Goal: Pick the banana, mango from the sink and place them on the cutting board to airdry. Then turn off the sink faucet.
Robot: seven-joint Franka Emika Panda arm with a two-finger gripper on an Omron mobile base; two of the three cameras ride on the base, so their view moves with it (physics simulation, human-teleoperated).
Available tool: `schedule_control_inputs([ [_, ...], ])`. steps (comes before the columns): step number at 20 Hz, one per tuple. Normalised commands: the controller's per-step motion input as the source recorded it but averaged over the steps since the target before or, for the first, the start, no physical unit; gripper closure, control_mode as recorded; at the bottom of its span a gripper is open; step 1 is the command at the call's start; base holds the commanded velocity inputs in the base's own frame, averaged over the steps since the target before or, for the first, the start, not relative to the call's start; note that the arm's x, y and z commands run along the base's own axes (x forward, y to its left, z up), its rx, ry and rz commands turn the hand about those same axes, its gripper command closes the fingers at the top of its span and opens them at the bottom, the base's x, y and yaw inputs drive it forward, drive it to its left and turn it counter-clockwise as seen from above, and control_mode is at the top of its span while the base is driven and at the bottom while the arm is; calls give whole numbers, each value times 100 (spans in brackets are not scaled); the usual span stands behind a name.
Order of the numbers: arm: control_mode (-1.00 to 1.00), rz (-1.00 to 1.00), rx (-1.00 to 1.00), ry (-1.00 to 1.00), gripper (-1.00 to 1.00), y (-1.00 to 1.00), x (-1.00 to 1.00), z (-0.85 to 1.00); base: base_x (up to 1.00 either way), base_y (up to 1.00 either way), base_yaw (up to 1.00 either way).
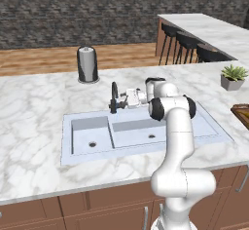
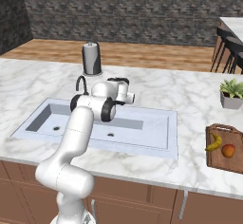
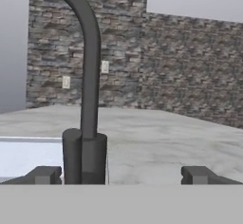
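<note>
From the left base view, my gripper point(image 1: 123, 99) reaches level toward the sink faucet point(image 1: 114, 97) behind the sink point(image 1: 82, 126); the paper-towel holder point(image 1: 88, 65) stands beyond, a potted plant point(image 1: 233, 76) far right.

From the right base view, the banana point(image 2: 214, 142) and mango point(image 2: 228, 150) lie on the cutting board point(image 2: 225, 163).

In the hand view, my fingers point(image 3: 43, 174) are spread wide, empty, the faucet's base between them nearer the left one.

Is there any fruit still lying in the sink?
No: both basins of the sink show just their drains, and the banana and mango lie on the cutting board.
</note>
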Motion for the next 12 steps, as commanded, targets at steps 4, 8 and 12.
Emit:
schedule_control_inputs([
  [4,-100,0,-1,0,-100,87,0,0,0,0,0],
  [8,-100,0,-7,0,-100,100,0,0,0,0,0],
  [12,-100,0,-11,0,-100,100,0,0,0,0,0],
])
